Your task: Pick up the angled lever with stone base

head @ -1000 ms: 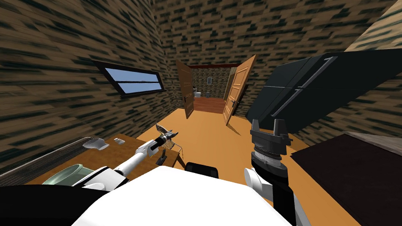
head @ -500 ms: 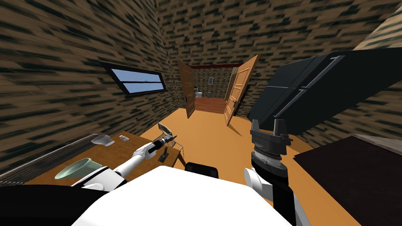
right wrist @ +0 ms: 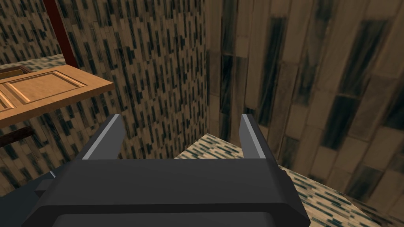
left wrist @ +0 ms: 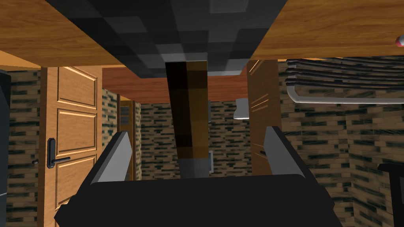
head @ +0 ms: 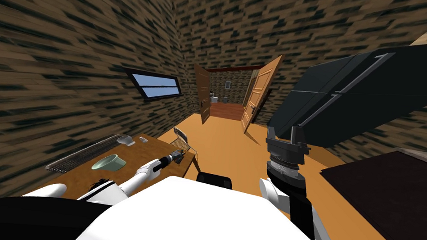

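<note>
Dark-flecked brick walls close round an orange floor, and a long wooden desk [head: 139, 150] stands by the left wall. A pale green round bowl [head: 109, 162] sits near the middle of the desk. A dark ribbed panel [head: 82, 153] runs along the desk's wall-side edge. At the opposite edge, close to the far corner and beside a thin wire chair [head: 183, 140], the left gripper [head: 178, 156] is at the angled lever [left wrist: 188, 114]. The lever is a brown stick with a grey tip, rising from a dark grey, blocky stone base [left wrist: 177, 31] that rests on the desk top. The stick leans between the gripper's two light grey fingers [left wrist: 118, 151], which are spread wide and touch neither stick nor base. The grey tip lies close to the gripper's dark body. The right gripper [head: 285, 131] is raised over the floor in front of a tall dark cabinet [head: 344, 95], its pincer likewise spread.
</note>
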